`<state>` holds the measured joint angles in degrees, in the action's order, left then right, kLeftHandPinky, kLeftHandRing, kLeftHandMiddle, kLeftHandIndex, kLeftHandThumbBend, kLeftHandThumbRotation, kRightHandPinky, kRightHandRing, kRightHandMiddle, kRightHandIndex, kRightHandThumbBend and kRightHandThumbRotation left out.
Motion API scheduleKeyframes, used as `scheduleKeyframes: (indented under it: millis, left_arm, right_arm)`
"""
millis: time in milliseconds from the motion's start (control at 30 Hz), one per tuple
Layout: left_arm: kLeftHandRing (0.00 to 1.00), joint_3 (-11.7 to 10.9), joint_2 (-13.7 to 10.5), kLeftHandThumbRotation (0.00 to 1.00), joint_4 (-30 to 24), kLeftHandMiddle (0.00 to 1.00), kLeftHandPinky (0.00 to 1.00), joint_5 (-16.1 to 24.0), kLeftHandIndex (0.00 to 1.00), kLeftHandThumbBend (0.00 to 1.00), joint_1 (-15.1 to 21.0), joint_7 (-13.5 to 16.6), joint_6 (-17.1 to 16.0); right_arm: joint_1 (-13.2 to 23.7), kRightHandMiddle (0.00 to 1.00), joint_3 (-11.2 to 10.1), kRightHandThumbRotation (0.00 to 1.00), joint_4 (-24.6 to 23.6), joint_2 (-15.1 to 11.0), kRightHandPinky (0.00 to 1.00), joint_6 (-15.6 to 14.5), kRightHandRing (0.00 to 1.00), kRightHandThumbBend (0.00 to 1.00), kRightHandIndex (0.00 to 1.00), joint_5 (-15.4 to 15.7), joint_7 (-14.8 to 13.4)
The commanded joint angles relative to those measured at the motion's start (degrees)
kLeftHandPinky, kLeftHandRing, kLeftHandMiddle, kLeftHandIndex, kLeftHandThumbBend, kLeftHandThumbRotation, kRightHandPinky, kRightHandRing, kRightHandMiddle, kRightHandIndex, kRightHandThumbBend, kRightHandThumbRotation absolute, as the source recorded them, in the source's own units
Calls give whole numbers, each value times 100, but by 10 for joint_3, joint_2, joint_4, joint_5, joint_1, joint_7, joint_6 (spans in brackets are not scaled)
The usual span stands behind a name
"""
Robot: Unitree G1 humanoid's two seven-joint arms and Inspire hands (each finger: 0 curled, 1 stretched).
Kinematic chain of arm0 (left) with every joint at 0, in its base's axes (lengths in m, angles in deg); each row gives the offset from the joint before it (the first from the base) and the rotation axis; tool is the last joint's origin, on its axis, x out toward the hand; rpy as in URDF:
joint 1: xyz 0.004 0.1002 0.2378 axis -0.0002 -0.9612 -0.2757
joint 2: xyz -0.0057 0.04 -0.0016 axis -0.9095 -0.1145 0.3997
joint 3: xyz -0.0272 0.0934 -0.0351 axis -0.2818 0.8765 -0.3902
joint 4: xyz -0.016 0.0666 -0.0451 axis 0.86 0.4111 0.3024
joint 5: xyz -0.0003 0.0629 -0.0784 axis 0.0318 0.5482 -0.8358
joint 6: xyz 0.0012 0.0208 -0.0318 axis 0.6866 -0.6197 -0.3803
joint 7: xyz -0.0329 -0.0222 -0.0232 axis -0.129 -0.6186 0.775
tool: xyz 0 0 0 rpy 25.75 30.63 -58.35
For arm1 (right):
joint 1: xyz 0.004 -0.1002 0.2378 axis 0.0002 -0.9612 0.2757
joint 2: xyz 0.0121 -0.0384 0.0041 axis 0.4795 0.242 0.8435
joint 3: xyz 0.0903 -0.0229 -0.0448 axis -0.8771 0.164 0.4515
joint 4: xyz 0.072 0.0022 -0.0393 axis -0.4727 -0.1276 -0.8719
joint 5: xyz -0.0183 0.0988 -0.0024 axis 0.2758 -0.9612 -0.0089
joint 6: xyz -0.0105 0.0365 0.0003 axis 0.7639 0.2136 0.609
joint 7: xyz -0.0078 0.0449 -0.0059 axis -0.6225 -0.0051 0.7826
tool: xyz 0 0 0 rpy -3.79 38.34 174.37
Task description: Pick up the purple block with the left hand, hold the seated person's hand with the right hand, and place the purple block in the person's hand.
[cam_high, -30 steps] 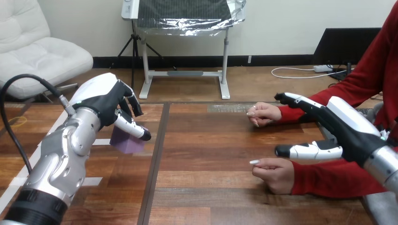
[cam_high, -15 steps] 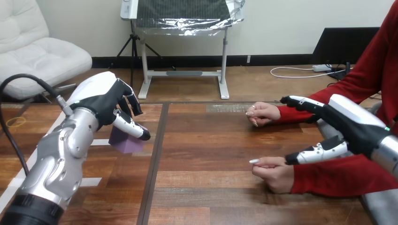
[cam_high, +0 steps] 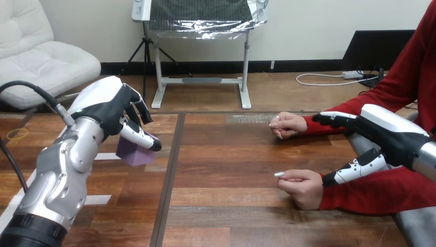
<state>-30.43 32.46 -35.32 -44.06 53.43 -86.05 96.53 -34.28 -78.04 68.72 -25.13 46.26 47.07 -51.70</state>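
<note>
You are getting a wide bare stretch of worktop [cam_high: 226,154] lying between the purple block [cam_high: 132,154] at the left and the person's two hands at the right, with nothing standing in it. The left hand [cam_high: 105,108] is sitting over the block, its thumb and fingers [cam_high: 144,113] curling round it, so that corner is being taken up. At the right, the person's nearer hand [cam_high: 302,188] is resting curled on the worktop and the farther hand [cam_high: 288,124] is lying beyond it, with a clear lane of wood running between them. The right hand [cam_high: 393,136] is spreading wide over the red sleeves [cam_high: 380,193] just behind both, crowding the right edge.
</note>
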Motion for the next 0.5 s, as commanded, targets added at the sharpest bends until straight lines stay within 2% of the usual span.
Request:
scheduleKeyframes:
  millis: [0,333,467]
  left_arm:
    - [36,-17,-11,0,-35,43,29,3,44,83,15,6,-1]
    - [35,-21,-11,0,-38,42,29,1,43,83,13,7,-3]
    - [35,-22,-10,0,-41,42,29,0,43,83,13,5,3]
  right_arm:
    - [58,89,16,34,17,-18,83,9,88,100,90,9,5]
    - [72,88,34,33,31,-29,86,7,88,100,90,21,27]
    - [76,88,42,33,32,-33,88,-5,88,100,89,27,38]
